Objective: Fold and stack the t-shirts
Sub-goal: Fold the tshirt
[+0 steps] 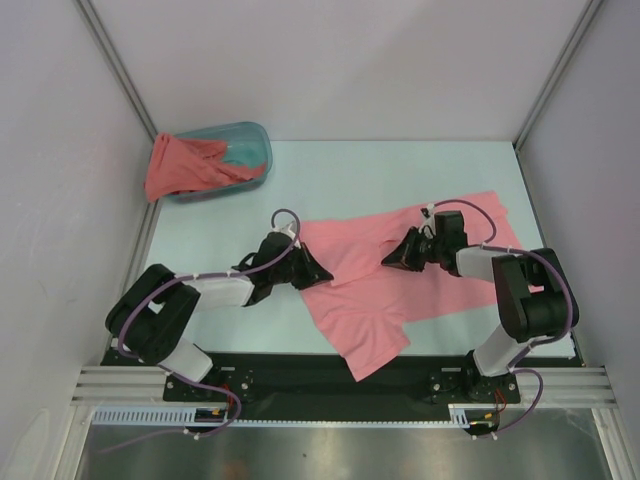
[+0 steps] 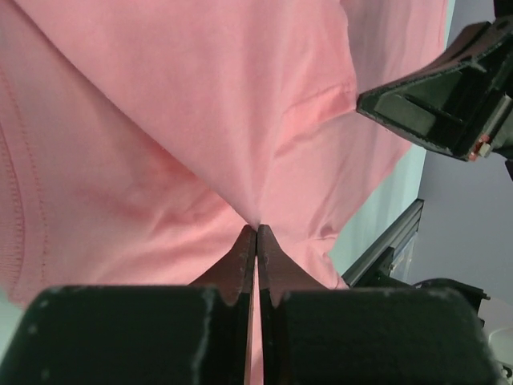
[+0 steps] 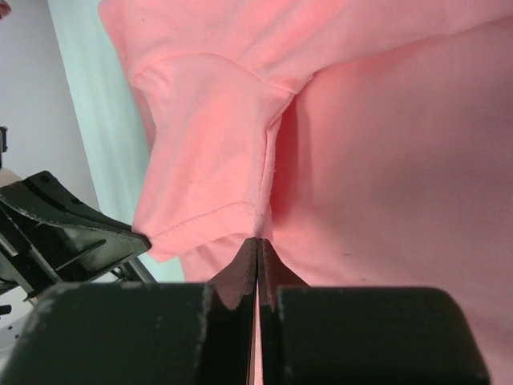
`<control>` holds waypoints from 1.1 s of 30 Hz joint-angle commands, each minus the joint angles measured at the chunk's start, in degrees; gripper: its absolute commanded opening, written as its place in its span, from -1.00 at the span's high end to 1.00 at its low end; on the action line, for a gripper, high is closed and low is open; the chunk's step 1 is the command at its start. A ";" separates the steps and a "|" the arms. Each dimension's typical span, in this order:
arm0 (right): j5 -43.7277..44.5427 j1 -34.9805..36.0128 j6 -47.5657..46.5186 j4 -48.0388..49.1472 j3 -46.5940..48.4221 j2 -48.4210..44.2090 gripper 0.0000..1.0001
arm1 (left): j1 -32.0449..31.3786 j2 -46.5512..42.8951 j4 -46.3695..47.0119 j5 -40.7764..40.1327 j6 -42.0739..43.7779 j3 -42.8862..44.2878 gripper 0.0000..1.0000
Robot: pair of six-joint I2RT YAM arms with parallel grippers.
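A light salmon-pink t-shirt (image 1: pixel 400 280) lies spread and partly folded across the middle and right of the table. My left gripper (image 1: pixel 318 272) is shut on its left edge; the left wrist view shows the jaws pinching a fold of pink fabric (image 2: pixel 240 120). My right gripper (image 1: pixel 392 258) is shut on the same shirt near a sleeve hem (image 3: pixel 200 216). The two grippers face each other, a short way apart. A darker coral-red t-shirt (image 1: pixel 178 166) hangs over the rim of the teal tub (image 1: pixel 250 140) at the back left.
The pink shirt's lower corner (image 1: pixel 375 355) hangs over the table's near edge onto the black base rail. Metal frame posts (image 1: pixel 120 70) and white walls enclose the table. The right arm's fingers (image 2: pixel 433 104) show in the left wrist view.
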 commanded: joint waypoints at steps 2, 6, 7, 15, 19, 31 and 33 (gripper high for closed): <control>-3.68 -0.31 -2.02 0.49 2.20 2.94 1.00 | -1.60 -0.78 3.51 1.64 -1.85 -0.89 0.93; -4.12 -0.48 -1.93 1.38 2.46 4.52 1.00 | -2.40 -0.34 4.92 1.99 -2.99 -2.03 0.92; -4.03 -0.57 -2.02 1.38 2.55 4.61 1.00 | -2.57 -0.25 5.53 1.99 -3.34 -2.55 0.92; -5.17 -2.50 -2.19 1.55 2.72 4.44 1.00 | -3.19 0.37 7.47 1.90 -4.49 -3.70 0.91; -6.14 -3.56 -3.15 -0.46 3.95 3.91 1.00 | -3.10 0.01 6.25 1.20 -3.70 -3.00 0.90; -7.99 -5.23 -5.71 -4.34 3.78 3.90 1.00 | -3.10 2.91 7.03 1.46 -3.26 -3.43 0.89; -8.16 -5.32 -6.32 -5.03 3.52 4.17 1.00 | -3.10 1.69 6.51 1.11 -2.30 -4.31 0.86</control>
